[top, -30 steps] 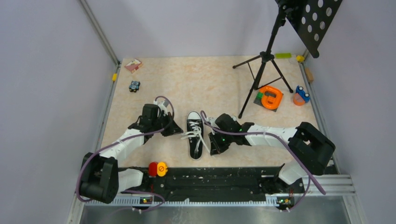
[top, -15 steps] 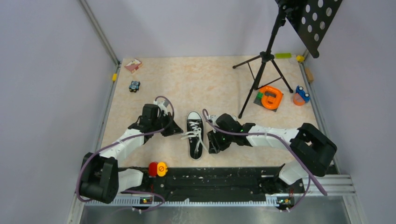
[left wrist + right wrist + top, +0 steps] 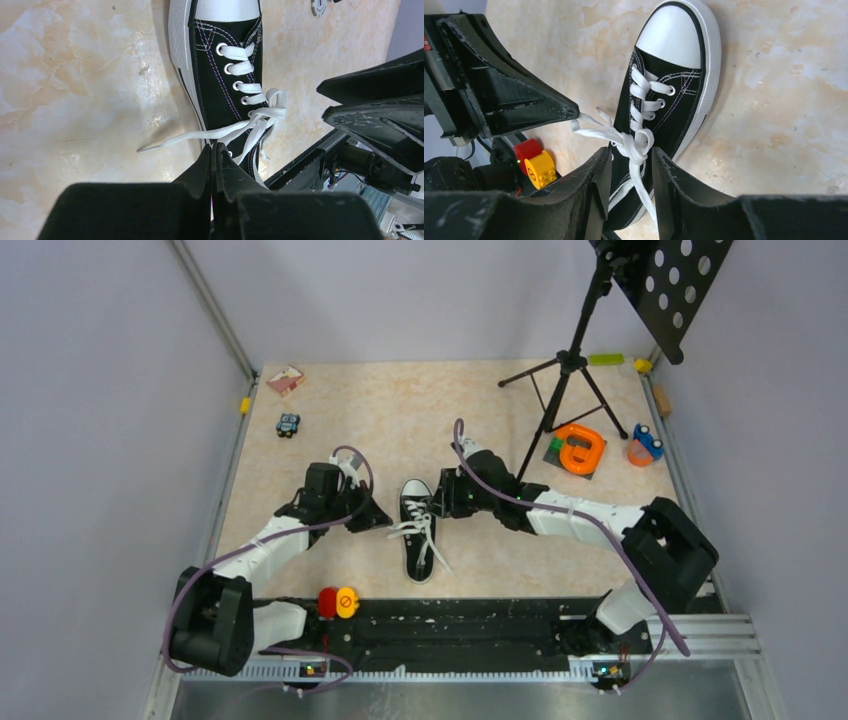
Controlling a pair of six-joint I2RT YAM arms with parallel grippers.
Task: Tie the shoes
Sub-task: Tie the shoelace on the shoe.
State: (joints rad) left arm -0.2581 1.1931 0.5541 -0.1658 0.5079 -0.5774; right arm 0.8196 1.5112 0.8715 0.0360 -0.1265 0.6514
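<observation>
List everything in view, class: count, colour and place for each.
sneaker: one, black with white laces, table centre
tripod: one, black, far right
panel: one, black with holes, top right
ring toy: one, orange, by tripod
small toy: one, blue and orange, right edge
toy car: one, blue, far left
card: one, pink, far-left corner
blocks: two, red and yellow, near edge
table: one, beige
left end effector: one, black, shut, left of sneaker
right end effector: one, black, open, by sneaker's toe

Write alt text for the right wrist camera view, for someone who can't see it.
A black sneaker with a white toe cap lies on the marbled table, its white laces loosely crossed. The right gripper, open, frames the laces; the left gripper, shut, reaches in at the picture's left, near a lace end.
</observation>
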